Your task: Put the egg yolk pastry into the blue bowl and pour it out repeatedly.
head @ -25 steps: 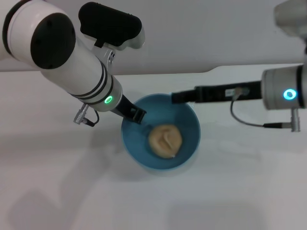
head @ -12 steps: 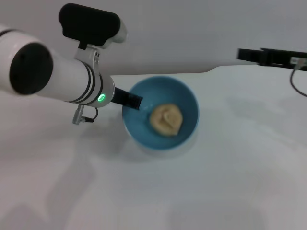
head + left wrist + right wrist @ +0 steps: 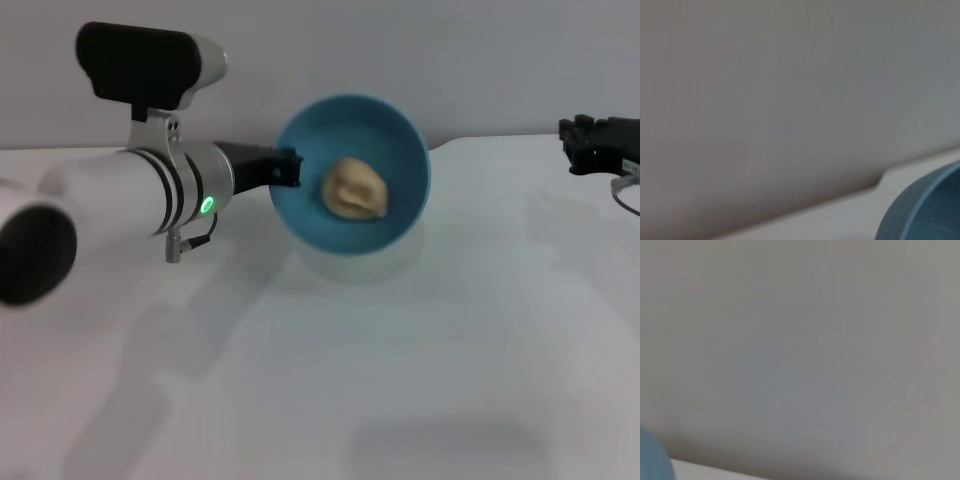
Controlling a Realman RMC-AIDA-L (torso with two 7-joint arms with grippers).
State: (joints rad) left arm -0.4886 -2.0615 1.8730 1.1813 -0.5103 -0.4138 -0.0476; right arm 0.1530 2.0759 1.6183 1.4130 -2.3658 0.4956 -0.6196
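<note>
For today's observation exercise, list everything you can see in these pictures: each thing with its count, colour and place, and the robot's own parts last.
blue bowl: one, light blue, lifted off the table and tipped with its opening toward the head camera, gripped at its left rim.
egg yolk pastry: one, pale tan, lying inside the bowl.
table: one, white, below the bowl, running to a grey wall behind.
left gripper: one, black on a white arm with a green light, jaws shut on the bowl's rim.
right gripper: one, black, at the right edge of the head view above the table, away from the bowl.
</note>
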